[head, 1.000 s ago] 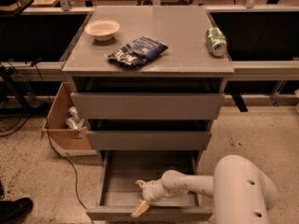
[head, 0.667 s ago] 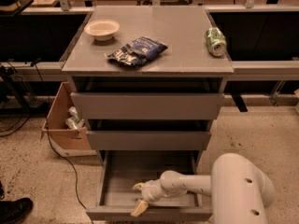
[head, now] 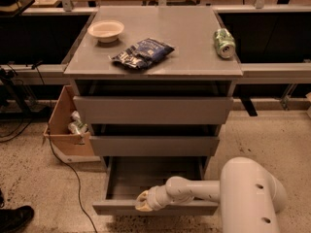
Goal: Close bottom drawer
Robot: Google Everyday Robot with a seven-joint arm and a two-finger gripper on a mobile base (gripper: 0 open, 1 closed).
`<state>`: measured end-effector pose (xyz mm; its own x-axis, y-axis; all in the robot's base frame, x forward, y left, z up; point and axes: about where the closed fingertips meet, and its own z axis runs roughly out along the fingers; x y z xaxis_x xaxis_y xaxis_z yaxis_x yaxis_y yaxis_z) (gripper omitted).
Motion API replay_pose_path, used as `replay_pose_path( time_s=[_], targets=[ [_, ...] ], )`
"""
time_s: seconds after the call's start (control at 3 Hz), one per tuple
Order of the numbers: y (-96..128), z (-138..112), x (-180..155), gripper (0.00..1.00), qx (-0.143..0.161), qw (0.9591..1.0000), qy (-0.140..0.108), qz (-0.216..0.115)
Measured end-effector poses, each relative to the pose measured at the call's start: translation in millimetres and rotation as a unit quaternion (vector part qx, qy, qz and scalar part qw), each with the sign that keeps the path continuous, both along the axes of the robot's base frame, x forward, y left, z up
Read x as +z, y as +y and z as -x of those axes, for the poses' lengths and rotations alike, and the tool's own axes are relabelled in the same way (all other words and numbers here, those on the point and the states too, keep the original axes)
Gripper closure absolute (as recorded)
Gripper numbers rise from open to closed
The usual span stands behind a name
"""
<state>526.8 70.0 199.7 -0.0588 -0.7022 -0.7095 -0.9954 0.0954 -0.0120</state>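
The bottom drawer [head: 112, 208] is the lowest of three grey drawers in the cabinet. It stands pulled out, and its flat grey tray [head: 155, 176] is empty. My gripper [head: 142, 201] is low at the drawer's front, against the top edge of the front panel, left of centre. My white arm [head: 243, 193] reaches in from the lower right.
The middle drawer [head: 154, 145] and top drawer [head: 153, 110] stick out a little. On the cabinet top are a white bowl [head: 106, 30], a dark snack bag [head: 142, 53] and a green can [head: 224, 42]. A cardboard box [head: 63, 135], a cable [head: 73, 178] and a shoe [head: 14, 219] are on the floor at left.
My gripper has nearly closed at the front panel's top edge. The bottom drawer looks pushed in a little.
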Motion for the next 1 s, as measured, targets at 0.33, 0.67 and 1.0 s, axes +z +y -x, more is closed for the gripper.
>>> replay_pose_path(
  time_s=[0.33, 0.67, 1.0],
  targets=[
    [6.1, -16.7, 12.9, 0.95, 0.004, 0.9998, -0.021, 0.001],
    [6.0, -16.7, 11.0, 0.73, 0.004, 0.9998, -0.021, 0.001],
    [7.7, -27.3, 23.3, 0.42, 0.004, 0.9993, -0.038, 0.002]
  ],
)
